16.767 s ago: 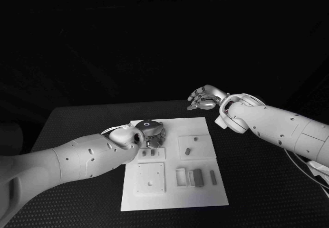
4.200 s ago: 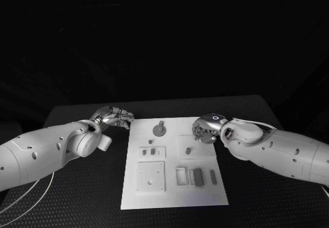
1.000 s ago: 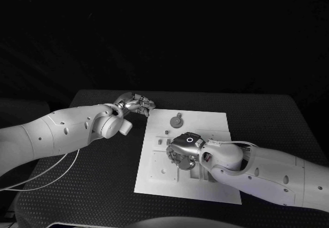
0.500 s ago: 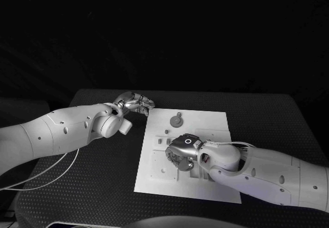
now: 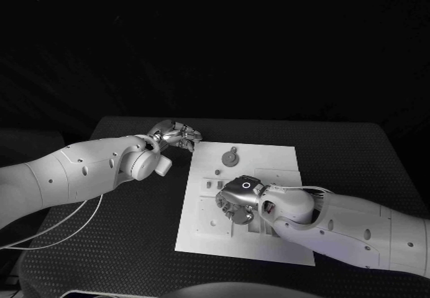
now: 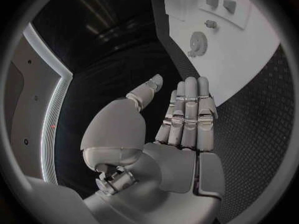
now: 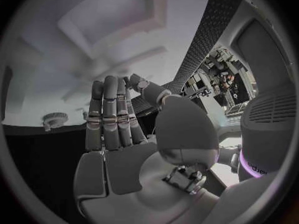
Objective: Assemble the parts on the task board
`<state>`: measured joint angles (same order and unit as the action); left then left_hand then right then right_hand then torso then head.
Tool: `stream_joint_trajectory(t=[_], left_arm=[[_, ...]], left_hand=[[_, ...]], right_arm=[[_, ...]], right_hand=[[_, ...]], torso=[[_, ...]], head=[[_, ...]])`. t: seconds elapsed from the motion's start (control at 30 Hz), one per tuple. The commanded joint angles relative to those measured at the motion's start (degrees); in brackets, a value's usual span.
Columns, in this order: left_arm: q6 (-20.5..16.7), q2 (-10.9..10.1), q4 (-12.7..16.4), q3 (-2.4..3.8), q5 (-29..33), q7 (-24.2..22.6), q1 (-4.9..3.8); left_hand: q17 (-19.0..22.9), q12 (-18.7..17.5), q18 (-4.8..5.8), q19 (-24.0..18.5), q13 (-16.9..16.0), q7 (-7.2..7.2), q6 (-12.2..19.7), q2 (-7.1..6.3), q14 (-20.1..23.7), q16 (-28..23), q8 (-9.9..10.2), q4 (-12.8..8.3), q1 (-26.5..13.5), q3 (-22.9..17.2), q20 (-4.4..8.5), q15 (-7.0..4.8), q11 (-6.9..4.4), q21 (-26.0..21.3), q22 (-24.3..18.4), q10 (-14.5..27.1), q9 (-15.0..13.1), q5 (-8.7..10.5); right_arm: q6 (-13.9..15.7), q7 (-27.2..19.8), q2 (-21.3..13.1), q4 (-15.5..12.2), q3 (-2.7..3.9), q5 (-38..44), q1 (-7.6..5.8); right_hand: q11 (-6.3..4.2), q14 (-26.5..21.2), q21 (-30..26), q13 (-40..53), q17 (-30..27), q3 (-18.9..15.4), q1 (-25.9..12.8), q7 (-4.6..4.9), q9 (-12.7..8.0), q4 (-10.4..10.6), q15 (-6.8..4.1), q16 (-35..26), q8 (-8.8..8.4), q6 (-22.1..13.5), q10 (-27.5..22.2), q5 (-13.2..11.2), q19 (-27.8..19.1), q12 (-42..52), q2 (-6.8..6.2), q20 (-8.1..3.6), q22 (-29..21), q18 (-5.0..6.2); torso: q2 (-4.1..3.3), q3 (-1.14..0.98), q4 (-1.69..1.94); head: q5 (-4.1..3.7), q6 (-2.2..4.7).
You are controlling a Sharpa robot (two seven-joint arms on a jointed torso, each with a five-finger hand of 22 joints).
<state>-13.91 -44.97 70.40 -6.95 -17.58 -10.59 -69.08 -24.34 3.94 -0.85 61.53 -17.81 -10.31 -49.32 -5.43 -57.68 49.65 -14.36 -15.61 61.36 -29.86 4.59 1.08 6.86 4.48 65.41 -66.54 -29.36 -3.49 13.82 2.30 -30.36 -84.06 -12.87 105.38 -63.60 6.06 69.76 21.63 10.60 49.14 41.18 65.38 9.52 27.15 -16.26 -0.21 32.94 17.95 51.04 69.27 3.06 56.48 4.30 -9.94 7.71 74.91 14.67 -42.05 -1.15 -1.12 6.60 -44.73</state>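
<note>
— Where is the task board (image 5: 269, 162) lying?

— It is sitting in the middle of the black table (image 5: 349, 155) as a long white plate, its long axis running from the robot's side toward the far edge, tilting slightly to the right in the head view.

— And the parts?

— A round gear (image 5: 231, 159) is lying flat near the board's far end, with a small lobe pointing toward the far edge. The left wrist view is showing the same gear (image 6: 197, 43) as a toothed disc. Small pieces (image 5: 218, 184) are sitting on a raised rectangular plate nearer the middle; their orientation is too small to tell.

— What is the right hand (image 5: 237, 202) doing?

— It is hovering over the middle of the board, palm down. In the right wrist view its fingers (image 7: 109, 115) are lying straight and side by side, with a small peg held between their tips and the thumb.

— And the left hand (image 5: 178, 134)?

— It is hanging over the table just beside the board's far left corner. Its fingers (image 6: 190, 112) are stretching out straight, the thumb standing apart, and it is gripping nothing.
</note>
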Motion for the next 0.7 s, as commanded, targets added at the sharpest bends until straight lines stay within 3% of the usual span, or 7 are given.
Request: stream_joint_trajectory(t=[0.03, 0.2, 0.47, 0.57, 0.7], left_arm=[[0.0, 0.0, 0.1, 0.04, 0.3, -0.3, -0.08], [0.1, 0.0, 0.1, 0.04, 0.3, -0.2, -0.08], [0.1, 0.0, -0.1, 0.04, 0.4, -0.3, -0.08], [0.1, 0.0, -0.1, 0.04, 0.4, -0.3, -0.08], [0.0, 0.0, -0.1, 0.04, 0.5, -0.7, -0.07]], left_hand=[[-0.1, 0.0, -0.21, 0.6, -0.1, -0.35, 0.2, -0.36, -0.4, -0.3, -0.2, 0.2, -0.3, 0.2, 0.01, -0.02, 0.08, -0.4, -0.1, 0.4, 0.1, -0.15], [-0.1, 0.0, -0.21, 0.5, -0.1, -0.36, 0.3, -0.39, -0.4, -0.3, -0.2, 0.2, -0.3, 0.2, 0.0, -0.01, 0.09, -0.4, -0.1, 0.5, 0.1, -0.15], [-0.2, 0.0, -0.2, 0.5, -0.1, -0.38, 0.3, -0.41, -0.4, -0.3, -0.2, 0.2, -0.3, 0.2, -0.01, 0.0, 0.11, -0.4, -0.1, 0.5, 0.1, -0.15], [-0.2, 0.0, -0.2, 0.5, -0.1, -0.38, 0.3, -0.41, -0.3, -0.3, -0.2, 0.2, -0.3, 0.2, -0.01, 0.0, 0.11, -0.4, -0.1, 0.5, 0.1, -0.15], [-0.2, 0.0, -0.2, 0.5, -0.1, -0.39, 0.3, -0.41, -0.3, -0.4, -0.2, 0.2, -0.3, 0.2, -0.01, 0.01, 0.12, -0.4, -0.1, 0.5, 0.1, -0.15]], right_arm=[[1.5, 0.1, -0.8, -0.2, -0.19, -0.8, 0.24], [2.9, 0.2, -2.1, -1.6, -0.17, -1.1, -0.38], [5.2, -0.1, -5.4, -4.5, 0.07, -1.9, -1.95], [5.5, -0.2, -7.7, -6.3, 1.22, -2.4, -2.84], [3.4, 0.0, -10.8, -7.6, 3.67, -3.4, -3.6]], right_hand=[[0.53, -0.4, -0.4, -0.4, -0.1, 0.0, -0.1, 0.41, -0.3, 0.5, 0.5, -0.3, -0.64, -1.3, -1.2, -0.2, -0.7, -0.5, -1.11, 0.11, 1.4, 0.18], [1.32, -1.6, -0.4, -0.8, -0.1, 0.1, 0.2, 0.16, -0.6, 0.9, 1.27, -0.6, -1.15, -2.6, -3.3, -0.2, -1.8, -0.6, -2.35, 0.38, 1.4, 0.0], [1.46, -2.1, -0.2, -0.9, -0.1, 0.2, 0.4, -0.02, -0.7, 1.1, 1.42, -0.6, -1.06, -2.7, -3.8, -0.2, -2.4, -0.4, -2.8, 0.48, 1.5, -0.08], [1.31, -2.0, 0.0, -0.7, 0.0, 0.2, 0.6, -0.09, -0.6, 1.2, 1.29, -0.4, -0.91, -2.5, -3.5, -0.2, -2.4, -0.2, -2.85, 0.47, 1.5, -0.04], [1.04, -1.6, 0.6, -0.5, 0.1, 0.1, 0.6, -0.33, -0.6, 1.5, 1.03, 0.0, -0.67, -2.3, -2.9, -0.2, -2.2, 0.2, -2.9, 0.44, 1.5, 0.1]], torso=[[-0.01, -0.07, -0.03], [0.04, -0.06, -0.07], [0.04, -0.14, -0.11], [0.06, -0.17, -0.15], [0.04, -0.13, -0.16]], head=[[0.01, 0.1], [-0.06, 0.26], [-0.33, 0.68], [-0.62, 1.0], [-0.93, 1.45]])
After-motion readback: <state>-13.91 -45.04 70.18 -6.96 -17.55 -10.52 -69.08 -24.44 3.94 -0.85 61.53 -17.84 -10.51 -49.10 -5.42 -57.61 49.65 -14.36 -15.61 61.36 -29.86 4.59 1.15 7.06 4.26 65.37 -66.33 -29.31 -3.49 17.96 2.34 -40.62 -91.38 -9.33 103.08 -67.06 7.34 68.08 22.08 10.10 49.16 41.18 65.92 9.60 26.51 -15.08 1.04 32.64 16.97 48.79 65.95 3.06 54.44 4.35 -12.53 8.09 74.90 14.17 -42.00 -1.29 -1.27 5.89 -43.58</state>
